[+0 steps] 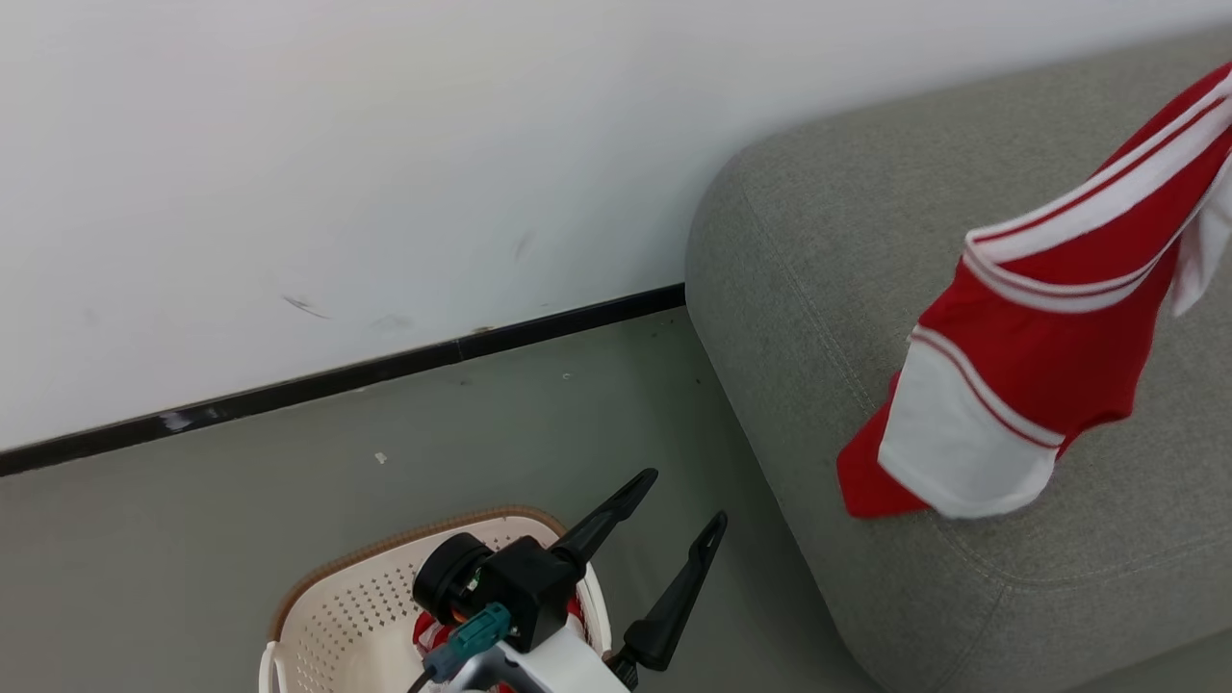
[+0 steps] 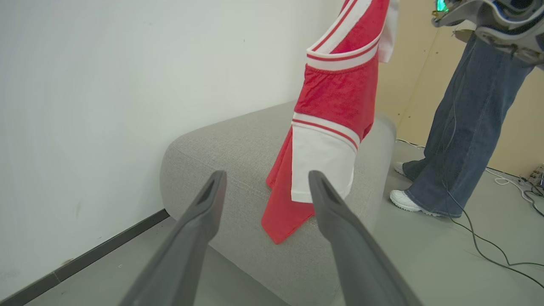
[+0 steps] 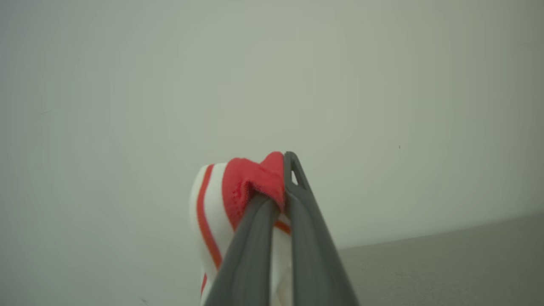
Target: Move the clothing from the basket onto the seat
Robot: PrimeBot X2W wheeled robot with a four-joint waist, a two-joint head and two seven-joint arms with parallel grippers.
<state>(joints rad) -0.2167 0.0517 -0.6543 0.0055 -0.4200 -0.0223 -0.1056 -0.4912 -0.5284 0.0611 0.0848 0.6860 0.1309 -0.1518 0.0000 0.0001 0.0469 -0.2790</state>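
Note:
A red garment (image 1: 1039,337) with white bands hangs over the grey seat (image 1: 818,289), and its lower corner reaches down to the cushion near the front edge. My right gripper (image 3: 278,178) is shut on a fold of this clothing (image 3: 246,182). My left gripper (image 1: 681,500) stands open and empty above the right rim of the cream basket (image 1: 327,616), where more red cloth (image 1: 428,630) shows. In the left wrist view, that gripper's fingers (image 2: 204,212) point at the hanging garment (image 2: 340,97) and the seat (image 2: 221,144).
A white wall with a black baseboard (image 1: 337,385) runs behind the basket and the seat. Grey floor lies between them. A person's legs in jeans (image 2: 463,127) stand beyond the seat's far end, with cables (image 2: 488,246) on the floor.

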